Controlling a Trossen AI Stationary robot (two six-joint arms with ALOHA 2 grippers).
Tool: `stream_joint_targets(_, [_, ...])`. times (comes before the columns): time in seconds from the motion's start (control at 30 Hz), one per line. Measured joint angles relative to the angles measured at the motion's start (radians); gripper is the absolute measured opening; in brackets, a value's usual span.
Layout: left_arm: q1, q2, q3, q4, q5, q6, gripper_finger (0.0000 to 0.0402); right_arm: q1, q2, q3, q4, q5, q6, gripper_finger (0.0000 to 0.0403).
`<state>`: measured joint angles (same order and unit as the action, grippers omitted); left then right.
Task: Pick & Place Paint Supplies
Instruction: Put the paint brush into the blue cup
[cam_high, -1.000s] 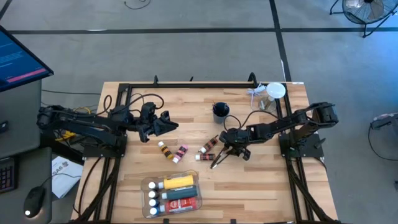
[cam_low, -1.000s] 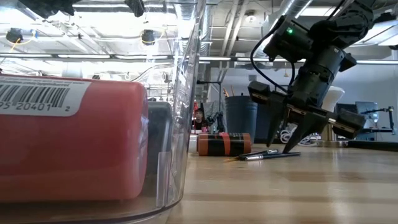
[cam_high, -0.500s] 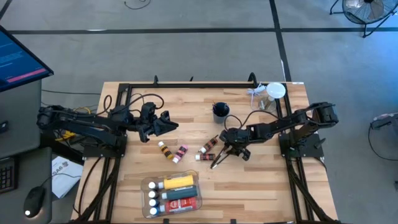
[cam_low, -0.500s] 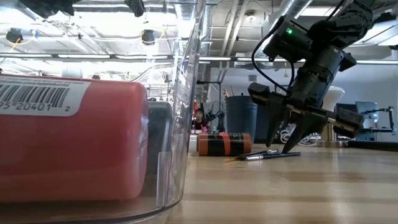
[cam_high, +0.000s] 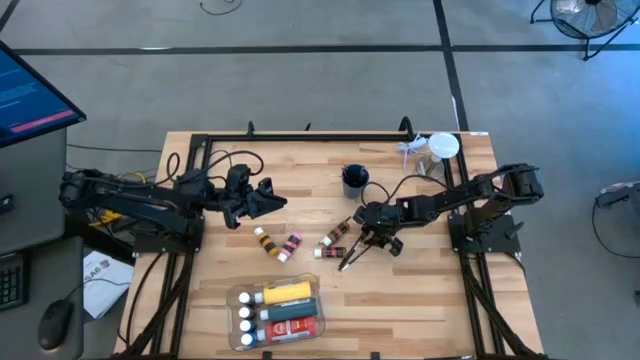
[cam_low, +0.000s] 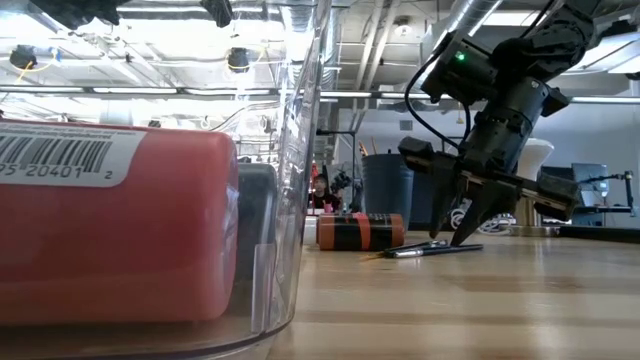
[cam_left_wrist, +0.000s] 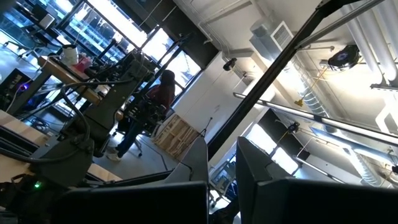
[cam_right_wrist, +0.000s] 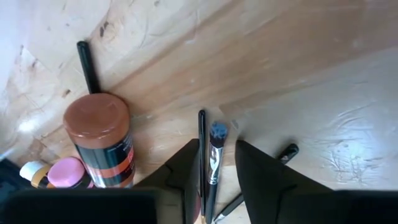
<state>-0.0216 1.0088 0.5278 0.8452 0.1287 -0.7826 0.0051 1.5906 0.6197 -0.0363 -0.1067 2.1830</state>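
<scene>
On the counter (cam_high: 420, 300) lie four loose paint bottles (cam_high: 333, 238) and a few thin brushes (cam_high: 352, 255); a clear tray (cam_high: 232, 298) at the near edge holds more. The right pincer (cam_high: 364, 240) points down with fingers narrowly parted astride two brush tips (cam_right_wrist: 216, 132). The left pincer (cam_high: 272, 203), closed and empty, hovers at the counter's left

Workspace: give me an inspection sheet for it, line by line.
Surface: wooden table.
Job's things: brushes between the right gripper's fingers; brown bottle beside them; more tubes mid-table; filled bin at the front edge.
Clutter: dark cup, jar.
Grippers: right gripper low over the brushes, closing; left gripper shut, raised.
Cables: along both arms.
Surroundings: monitor, fan.
</scene>
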Motion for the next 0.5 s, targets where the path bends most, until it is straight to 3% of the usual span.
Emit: stream_joint_targets(0.5, [0.0, 0.0, 0.0, 0.0, 0.0, 0.0, 0.0002, 0.0, 0.0, -0.001, -0.008, 0.001, -0.007, 0.0074])
